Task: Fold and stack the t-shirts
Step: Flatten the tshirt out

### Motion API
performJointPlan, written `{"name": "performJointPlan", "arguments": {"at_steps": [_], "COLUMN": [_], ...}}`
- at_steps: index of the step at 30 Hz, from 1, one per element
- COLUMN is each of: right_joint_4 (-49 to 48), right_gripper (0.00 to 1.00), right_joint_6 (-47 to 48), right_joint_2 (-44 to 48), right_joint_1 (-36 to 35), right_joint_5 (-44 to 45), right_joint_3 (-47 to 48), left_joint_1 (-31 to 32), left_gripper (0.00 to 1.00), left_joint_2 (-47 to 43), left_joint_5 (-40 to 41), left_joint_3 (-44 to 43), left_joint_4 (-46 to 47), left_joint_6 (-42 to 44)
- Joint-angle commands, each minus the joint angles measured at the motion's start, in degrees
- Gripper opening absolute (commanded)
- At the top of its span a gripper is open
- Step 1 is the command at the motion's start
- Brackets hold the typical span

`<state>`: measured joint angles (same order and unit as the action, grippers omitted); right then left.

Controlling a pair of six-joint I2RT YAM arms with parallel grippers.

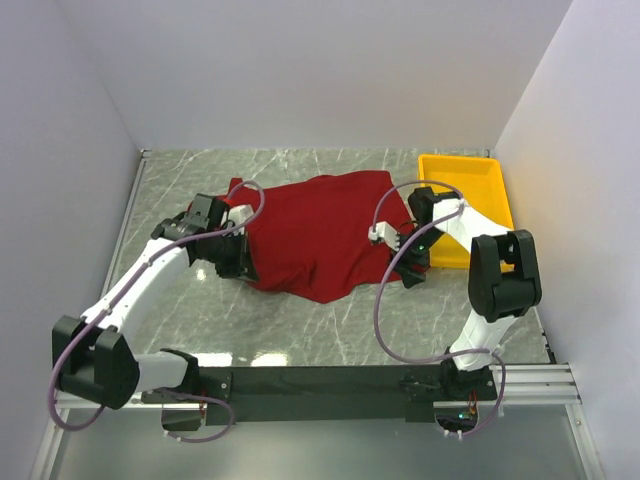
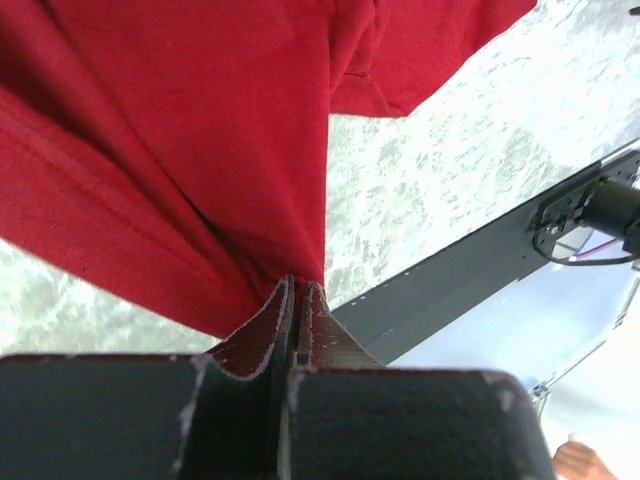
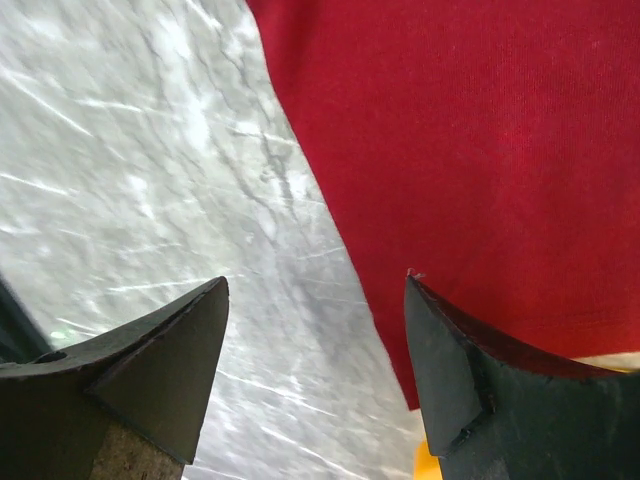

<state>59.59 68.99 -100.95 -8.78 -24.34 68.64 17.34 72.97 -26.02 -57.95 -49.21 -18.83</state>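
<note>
**Left gripper (image 1: pixel 238 258) pinching the t-shirt, right gripper (image 1: pixel 412 270) open at the opposite edge**

The left gripper (image 2: pixel 298 285) is fully closed on a gathered edge of the dark red t-shirt (image 1: pixel 320 235). The right gripper (image 3: pixel 315 280) stands wide open and holds nothing. The t-shirt lies spread but rumpled at the centre of the top view, on the marble table (image 1: pixel 300 335) between the two grippers. Its right edge lies just beside the yellow tray (image 1: pixel 460 160) at the upper right.

The step in hand appears to be taking a second hold so that both arms can move the cloth together. To do it well, the right gripper should probably descend until the cloth edge sits deep between its fingers, then close before either arm pulls. The left pinch should hold firm and level meanwhile, since a one-sided tug would likely drag the shirt into a bunch.

The left wrist view shows the t-shirt (image 2: pixel 180 130) drawn into creases that converge at the closed fingertips, a grip which the wrist hides from above. The right wrist view shows the edge of the t-shirt (image 3: pixel 480 130) running between the open fingers, one over bare table, the other over cloth. Only the top view gives the whole outline of the garment and the position of the tray.
</note>
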Motion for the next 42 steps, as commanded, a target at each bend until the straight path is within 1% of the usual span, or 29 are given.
{"name": "performJointPlan", "arguments": {"at_steps": [1,6,9,13,16,17,19,20,22,23,24,25,26,28,29,30,32,36,40,42], "right_joint_4": [-4.39,-10.45,-13.62,-17.83,-21.00,-22.40,-22.76,-23.29,-23.03,-22.68,-22.24,-21.63,-20.93,-19.44,-17.60,-16.28,-12.25,-9.59,-7.92,-6.77], "right_gripper": [0.77,0.76,0.75,0.73,0.67,0.61,0.55,0.47,0.40,0.30,0.27,0.14,0.08,0.02,0.00,0.00,0.00,0.00,0.00,0.00], "right_joint_6": [3.26,2.82,1.59,-0.43,-1.58,-2.01,-2.81,-3.16,-3.60,-3.77,-3.86,-3.86,-4.04,-4.13,-4.13,-3.78,-2.46,-0.27,-0.09,0.27], "right_joint_2": [4.00,5.85,6.20,6.20,5.67,5.50,5.15,5.06,5.23,5.41,5.93,6.28,6.81,8.31,8.83,9.53,10.15,12.96,14.98,16.47], "right_joint_1": [-0.89,-1.94,-2.56,-3.26,-3.88,-3.88,-3.97,-3.97,-3.97,-4.14,-4.14,-4.06,-4.14,-4.14,-4.14,-4.14,-3.88,-2.39,-0.98,-0.63], "right_joint_5": [5.88,10.70,12.38,14.75,17.03,17.48,17.92,18.10,17.84,17.14,16.61,15.91,15.20,13.27,12.92,12.65,12.65,12.73,12.74,12.12], "right_joint_3": [-1.57,-5.62,-7.82,-10.89,-12.39,-12.74,-12.83,-12.83,-12.66,-12.57,-12.48,-12.48,-12.57,-12.48,-12.39,-12.22,-12.04,-14.49,-16.26,-17.13], "left_joint_1": [0.32,0.23,-0.03,-1.17,-1.87,-2.05,-2.58,-2.93,-4.24,-4.60,-5.47,-6.00,-6.53,-7.50,-7.93,-8.46,-8.99,-9.87,-9.87,-9.87], "left_gripper": [0.01,0.01,0.01,0.01,0.01,0.01,0.01,0.01,0.01,0.01,0.01,0.01,0.01,0.01,0.01,0.00,0.01,0.00,0.01,0.00], "left_joint_2": [-3.00,-4.24,-5.20,-6.00,-5.65,-5.56,-5.64,-5.73,-6.43,-6.78,-6.79,-6.87,-6.79,-6.79,-6.87,-6.88,-7.14,-7.67,-8.02,-8.63], "left_joint_5": [2.11,7.28,10.27,10.99,10.90,10.90,11.43,11.87,12.48,12.66,13.36,14.41,15.55,17.66,18.45,20.38,21.36,23.38,25.31,25.06], "left_joint_3": [1.26,2.84,3.11,3.28,3.73,3.64,3.46,3.11,3.02,3.28,3.29,2.85,2.67,2.23,1.88,1.62,1.88,3.37,4.86,5.57], "left_joint_4": [-3.17,-7.30,-10.19,-11.34,-11.61,-12.04,-12.84,-13.19,-14.16,-14.25,-15.12,-16.08,-16.87,-18.98,-19.60,-20.65,-22.24,-23.82,-26.02,-26.38], "left_joint_6": [-5.24,-9.02,-9.64,-10.17,-10.00,-9.91,-9.56,-9.38,-9.56,-9.65,-10.43,-11.05,-11.92,-13.42,-14.12,-15.35,-15.80,-17.55,-18.96,-19.58]}}
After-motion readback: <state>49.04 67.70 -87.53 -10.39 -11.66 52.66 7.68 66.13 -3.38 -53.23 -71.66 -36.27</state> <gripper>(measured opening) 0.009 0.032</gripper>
